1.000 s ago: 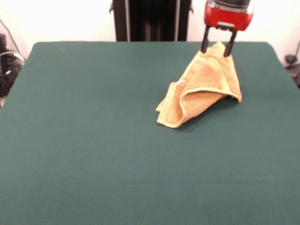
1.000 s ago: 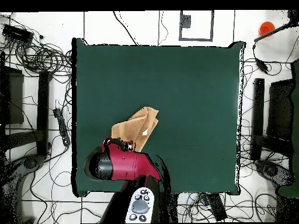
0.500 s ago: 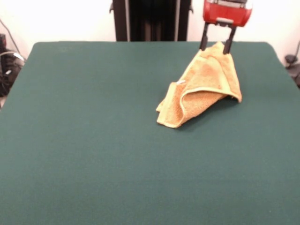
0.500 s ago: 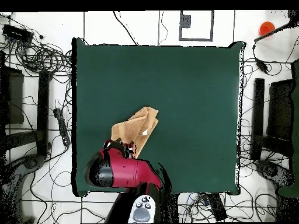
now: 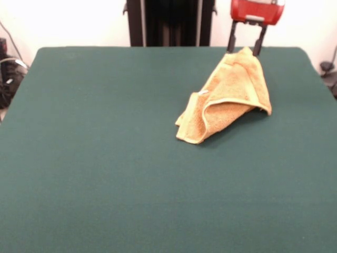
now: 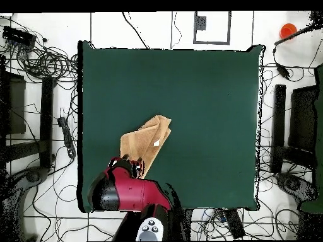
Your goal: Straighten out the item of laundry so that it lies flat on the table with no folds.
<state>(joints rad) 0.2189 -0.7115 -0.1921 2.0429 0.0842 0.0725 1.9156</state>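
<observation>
While small orange-tan terry-cloth towel (image 5: 229,97) stays folded near large dark green felt-topped table's (image 5: 105,174) middle, red-and-black gripper (image 5: 246,46) stands spread, released, over its peak; best pinch one layer, draw toward table centre.

A dark green table (image 5: 105,174) carries only a crumpled, folded orange-tan towel (image 5: 229,100) near the middle.
</observation>
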